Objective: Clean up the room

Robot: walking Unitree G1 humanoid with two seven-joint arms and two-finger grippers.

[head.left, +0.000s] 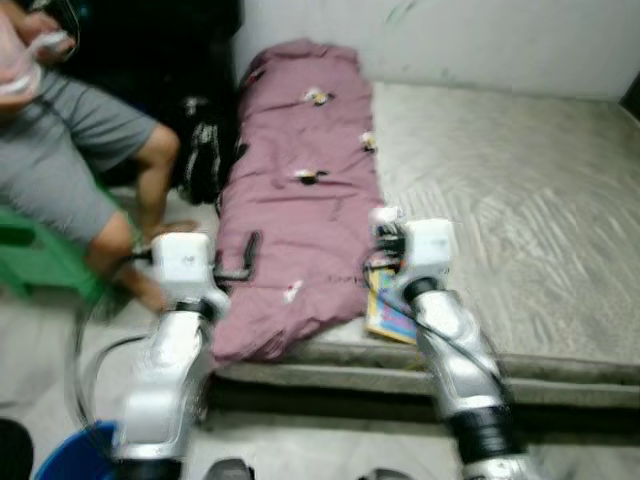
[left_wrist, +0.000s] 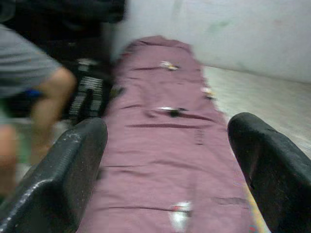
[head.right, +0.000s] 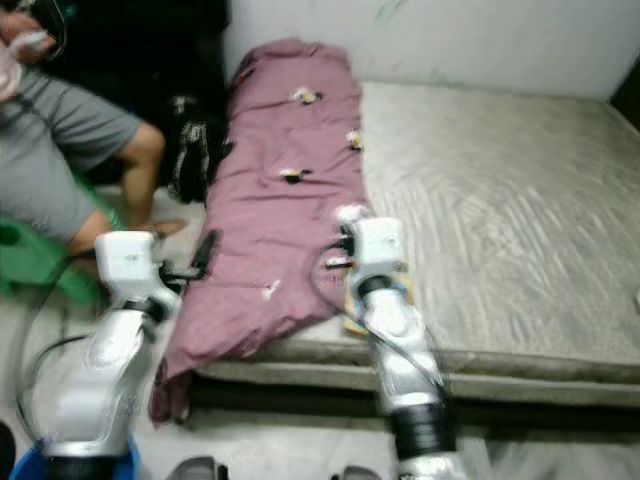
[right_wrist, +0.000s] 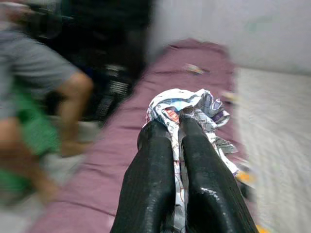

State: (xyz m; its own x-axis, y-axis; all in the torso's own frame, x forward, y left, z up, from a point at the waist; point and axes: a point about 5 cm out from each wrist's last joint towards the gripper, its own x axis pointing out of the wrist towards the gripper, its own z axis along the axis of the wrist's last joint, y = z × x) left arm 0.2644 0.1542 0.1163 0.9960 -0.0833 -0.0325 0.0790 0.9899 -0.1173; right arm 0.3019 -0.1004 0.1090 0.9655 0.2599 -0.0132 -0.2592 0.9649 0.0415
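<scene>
1. Blur softens every view, so the small scraps (head.left: 316,97) scattered on the maroon blanket (head.left: 290,220) cannot be identified; they show only as pale and dark bits.
2. A person (head.left: 75,160) in grey shorts sits on a green chair (head.left: 40,262) at the left, cut off by the frame edge.
3. A blue bin (head.left: 75,455) is partly hidden behind the left arm at the bottom edge.
4. The right claw (right_wrist: 176,127) has its fingers closed tight on a crumpled printed paper (right_wrist: 187,107), which bunches out just past the fingertips, above the blanket's edge on the mattress (head.left: 510,200).
5. A colourful flat item (head.left: 388,310) lies on the mattress under the right wrist, mostly covered.
6. The left claw (left_wrist: 165,145) is spread wide with nothing between its fingers, hovering over the blanket's near end.
</scene>
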